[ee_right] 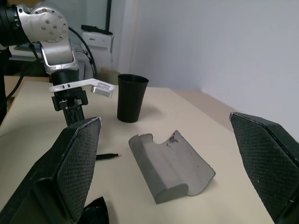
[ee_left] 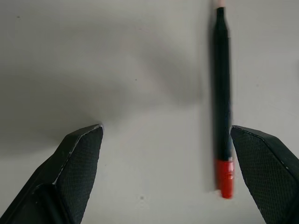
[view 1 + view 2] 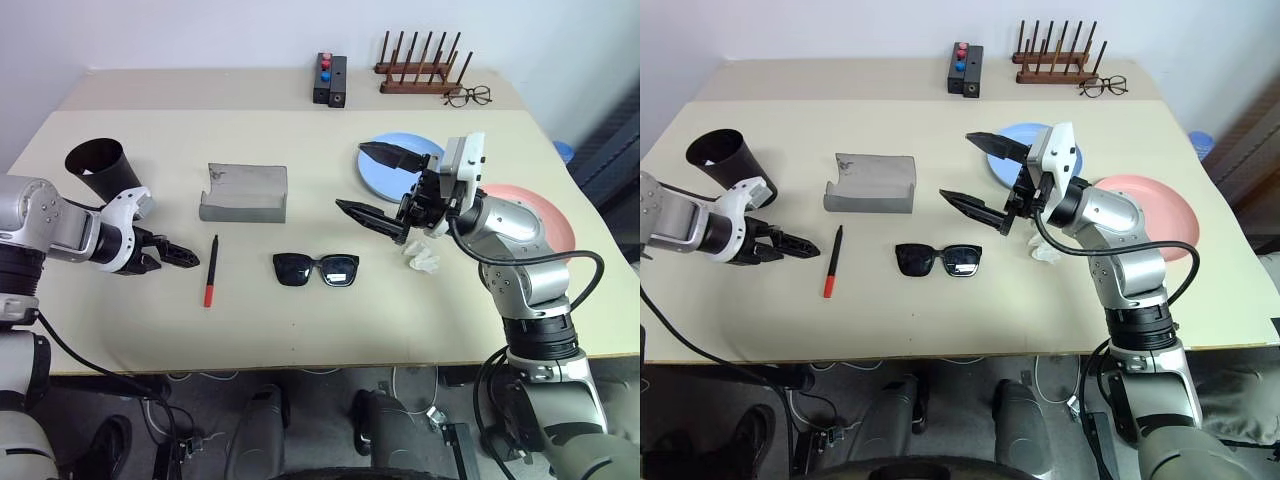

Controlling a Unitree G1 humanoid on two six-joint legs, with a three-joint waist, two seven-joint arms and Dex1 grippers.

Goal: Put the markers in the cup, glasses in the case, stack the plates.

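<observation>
1. Fingers of the left tool (image 3: pixel 172 256) stand wide apart and hold nothing; in the left wrist view the marker (image 2: pixel 222 105) lies between them, close against one pad (image 2: pixel 266 168) and clear of the other.
2. Marker's long axis runs toward and away from the robot, red end nearest it, so it lies crosswise to the tool's gap. It rests flat on the surface (image 3: pixel 300 320), just right of the fingertips in the head views.
3. Left is plainly the nearer arm; the right tool (image 3: pixel 380 185) hangs in the air above the surface, well apart from the marker, fingers spread and empty, pointing left toward the case.
4. Judged from this, the coming move is a short drop and a squeeze around the marker's lower body.
5. Cup (image 3: pixel 103 167) stands upright behind the left arm, near the surface's left edge; I see nothing in it.
6. Case (image 3: pixel 244 192) lies open beyond the marker, with nothing in it.
7. Glasses (image 3: pixel 316 268) sit on the surface right of the marker, in front of the case, between the two tools.
8. Blue plate (image 3: pixel 385 170) and pink plate (image 3: pixel 550 225) lie side by side behind the right arm, not stacked; a tissue (image 3: pixel 422 258) lies beneath that arm.
</observation>
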